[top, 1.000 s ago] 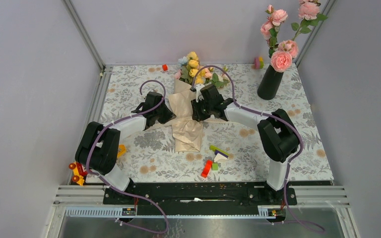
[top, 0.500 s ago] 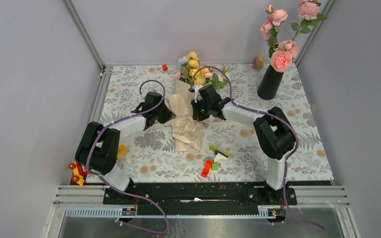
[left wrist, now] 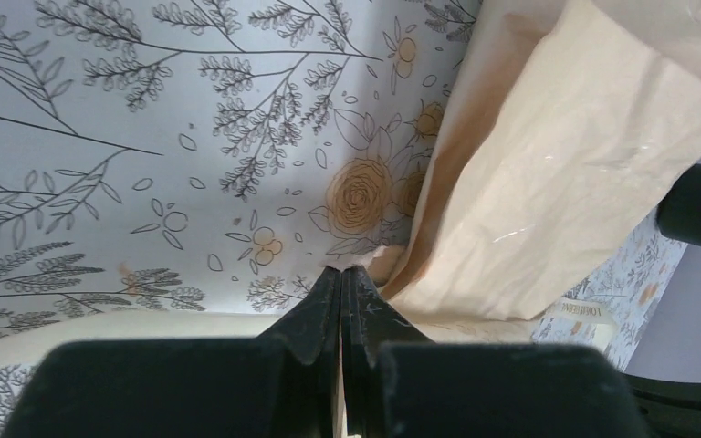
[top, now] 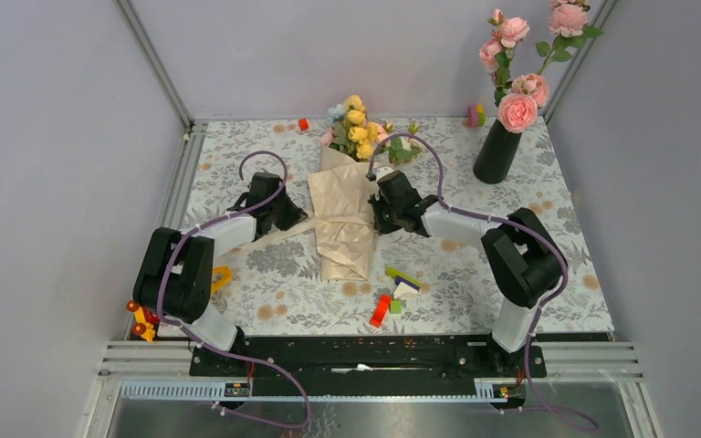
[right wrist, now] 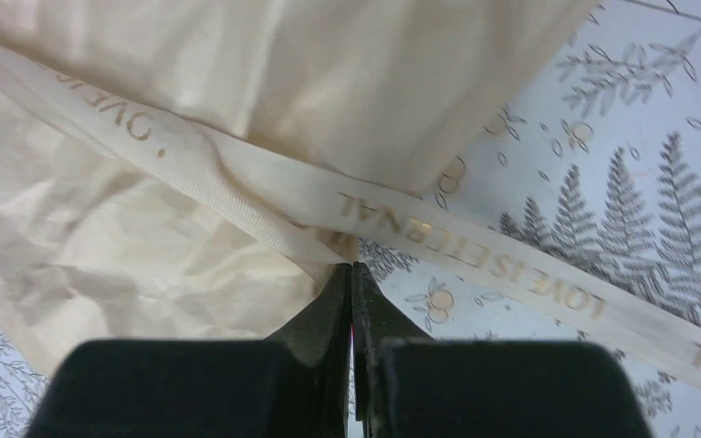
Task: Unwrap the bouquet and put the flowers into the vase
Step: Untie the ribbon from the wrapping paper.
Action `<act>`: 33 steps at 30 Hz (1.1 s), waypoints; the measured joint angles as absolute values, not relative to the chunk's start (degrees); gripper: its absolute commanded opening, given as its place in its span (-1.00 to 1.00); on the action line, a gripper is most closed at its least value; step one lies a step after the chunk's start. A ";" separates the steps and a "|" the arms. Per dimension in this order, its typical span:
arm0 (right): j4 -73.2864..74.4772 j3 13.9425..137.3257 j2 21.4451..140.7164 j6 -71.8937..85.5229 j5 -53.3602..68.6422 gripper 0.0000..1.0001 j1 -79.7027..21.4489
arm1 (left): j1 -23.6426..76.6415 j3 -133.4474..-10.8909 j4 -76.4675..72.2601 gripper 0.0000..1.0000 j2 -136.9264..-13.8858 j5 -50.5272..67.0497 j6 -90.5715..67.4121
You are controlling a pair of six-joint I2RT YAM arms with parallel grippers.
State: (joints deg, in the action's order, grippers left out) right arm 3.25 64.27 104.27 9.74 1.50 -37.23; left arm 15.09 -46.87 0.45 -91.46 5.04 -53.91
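Beige-wrapped bouquet [top: 342, 233] against right tool [top: 375, 223]

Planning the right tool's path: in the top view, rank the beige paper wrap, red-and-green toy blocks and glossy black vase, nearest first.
1. Beige paper wrap, at its left.
2. Red-and-green toy blocks, toward the bases.
3. Glossy black vase, far right.

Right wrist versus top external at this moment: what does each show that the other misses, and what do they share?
Only the right wrist view: the lettering printed on the ribbon, and the right gripper shut on a fold of it.

Only the top external view: the flowers poking out of the wrap's far end, the black vase holding pink roses, the left gripper, and toy blocks.

Both: the bouquet in its beige paper, lying on the floral tablecloth.
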 measured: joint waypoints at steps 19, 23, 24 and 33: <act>0.21 56.69 101.03 16.84 -3.38 -0.55 -37.30 | 9.93 -44.99 0.36 -0.37 -91.26 12.29 -49.89; 1.19 56.03 98.96 16.10 -2.90 -0.32 -37.30 | 9.41 -44.97 0.64 0.13 -91.05 11.77 -48.25; 1.54 55.99 98.04 15.86 -2.61 -0.29 -37.30 | 9.37 -44.93 1.02 0.21 -90.63 11.53 -47.86; 3.86 58.02 93.51 12.05 0.89 -0.06 -37.30 | 10.20 -44.36 3.31 0.38 -81.65 8.12 -46.37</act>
State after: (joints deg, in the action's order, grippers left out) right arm 3.86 58.02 93.51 12.05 0.89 -37.30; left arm 10.20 -44.36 3.31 -81.65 8.12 -46.37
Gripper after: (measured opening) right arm 0.451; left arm 0.688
